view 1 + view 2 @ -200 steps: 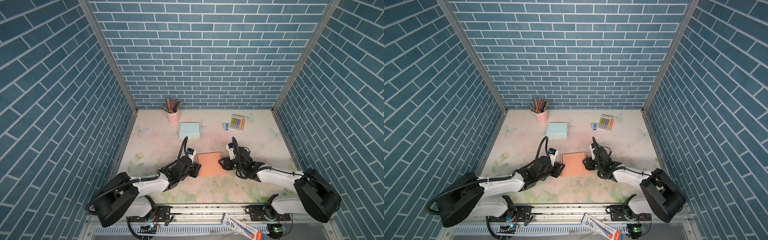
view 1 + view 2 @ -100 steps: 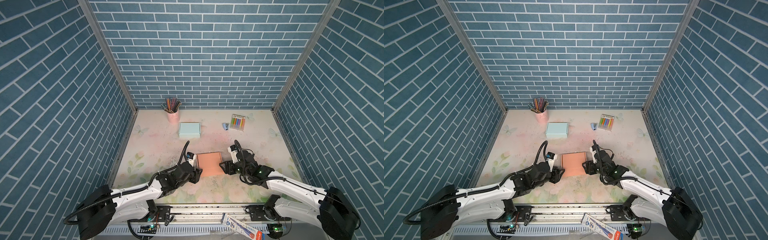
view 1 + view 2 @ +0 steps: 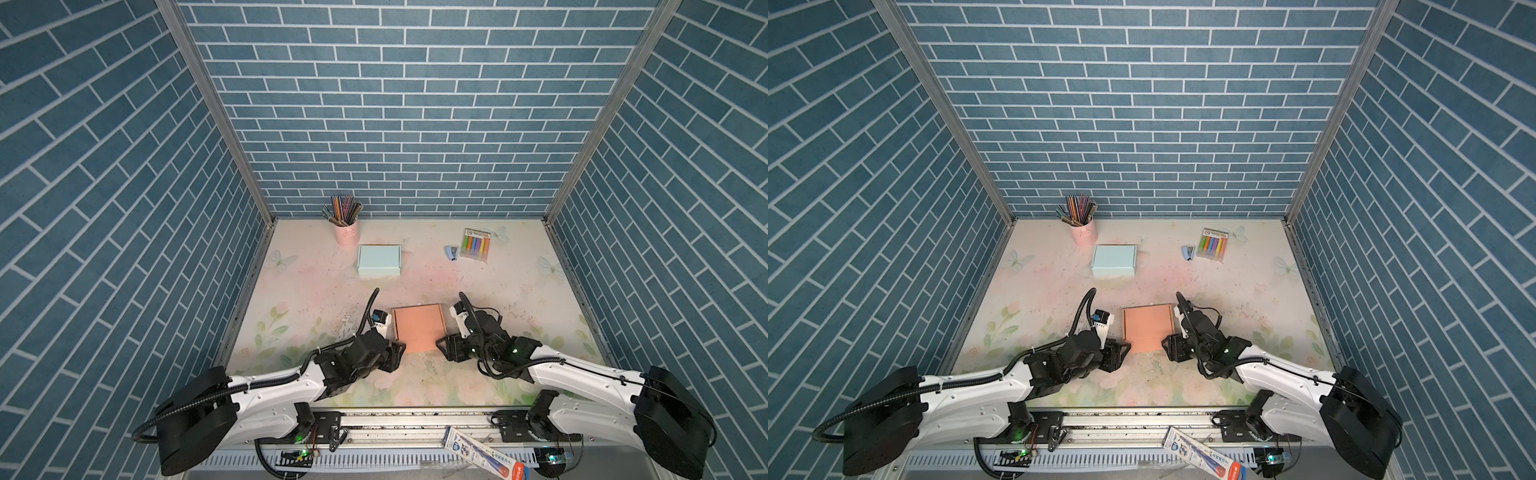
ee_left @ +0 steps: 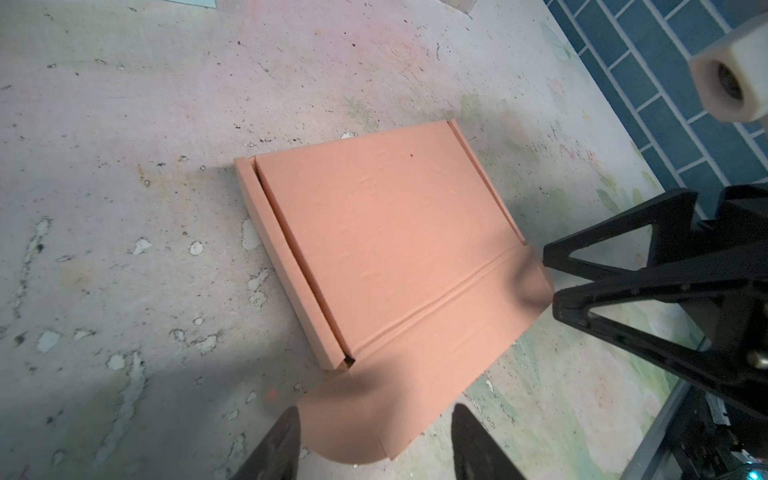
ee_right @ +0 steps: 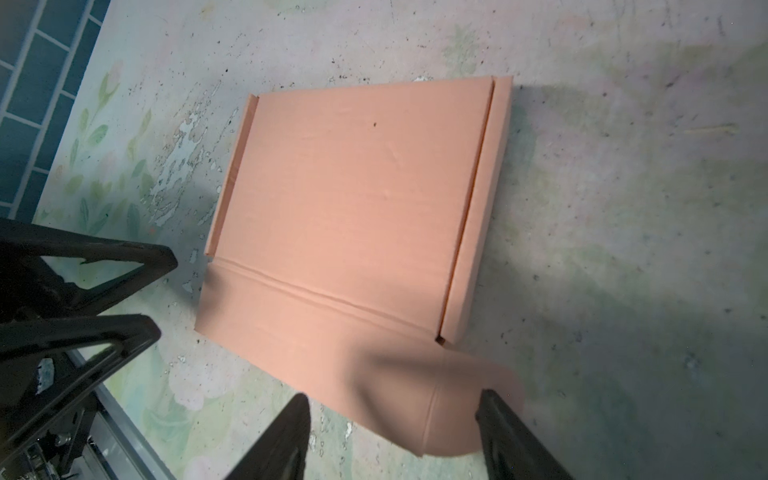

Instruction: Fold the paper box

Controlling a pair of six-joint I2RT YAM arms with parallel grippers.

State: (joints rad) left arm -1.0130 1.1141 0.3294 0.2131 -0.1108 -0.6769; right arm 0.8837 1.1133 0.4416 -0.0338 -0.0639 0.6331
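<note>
Paper box (image 3: 417, 326) flat; left hand (image 4: 374, 409), right hand (image 5: 392, 395) open, straddling its near corners; contact uncertain.

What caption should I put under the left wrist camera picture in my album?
Open left gripper at a rounded flap of the flat salmon-pink cardboard box on the scuffed floral table.

This is a robot test booth dressed up like a craft corner. Flat blue brick walls (image 3: 399, 124) stand around a flowery table (image 3: 519, 291), and the left arm (image 3: 274, 390) and right arm (image 3: 582, 372) sit on a metal rail (image 3: 415, 420). A cup of pencils (image 3: 345, 232) and a marker pack (image 3: 476, 245) sit at the back.
</note>
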